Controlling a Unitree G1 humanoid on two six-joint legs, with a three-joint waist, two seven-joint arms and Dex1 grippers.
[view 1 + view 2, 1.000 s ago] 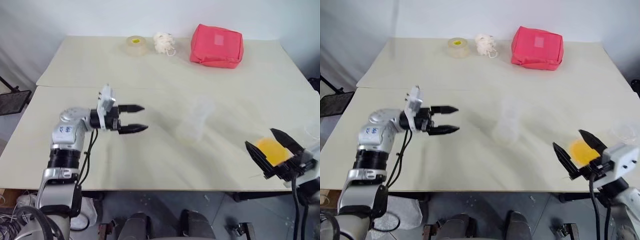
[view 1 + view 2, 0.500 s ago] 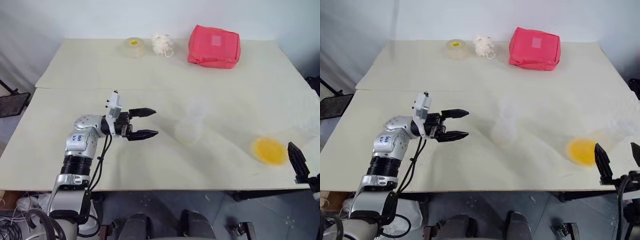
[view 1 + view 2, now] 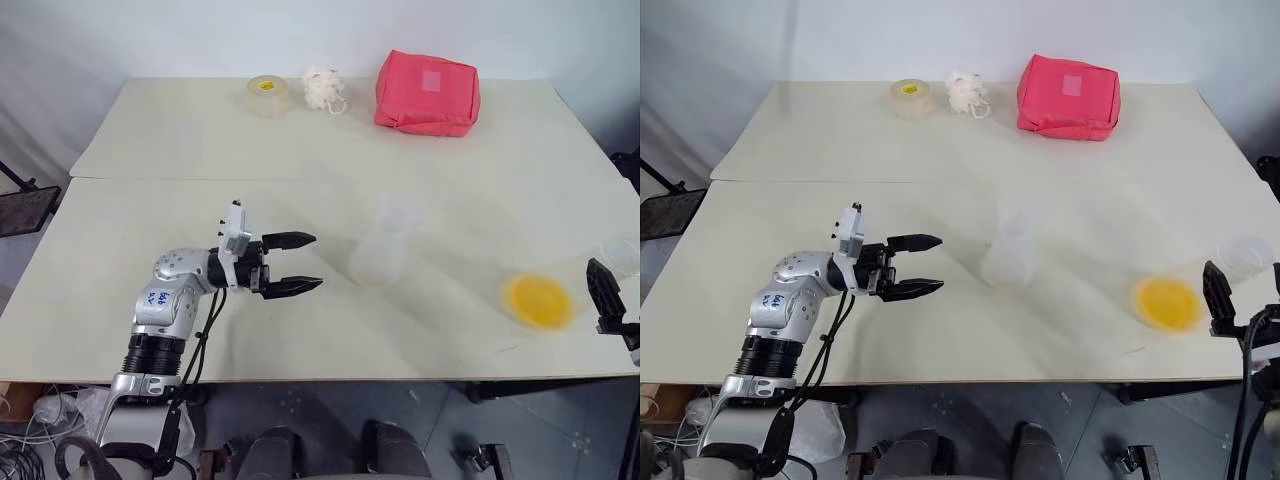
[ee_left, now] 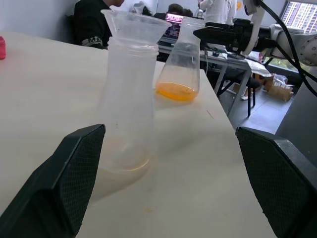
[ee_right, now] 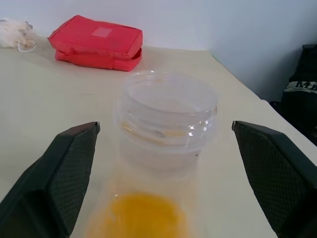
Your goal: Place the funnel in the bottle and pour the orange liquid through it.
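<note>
Funnel [image 4: 134, 22] looks already seated in bottle [image 3: 378, 250] neck, mid desk [image 3: 150, 140]. Orange liquid [image 3: 538, 300] waits near right pincer [image 3: 606, 292]. Both pincers wide, empty; left pincer [image 3: 300, 262] beside bottle. Next: you grab that orange flask, steady bottle, pour.

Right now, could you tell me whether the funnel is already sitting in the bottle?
Yes, it is in. In the left wrist view the funnel flares out of the upright bottle's neck.
</note>
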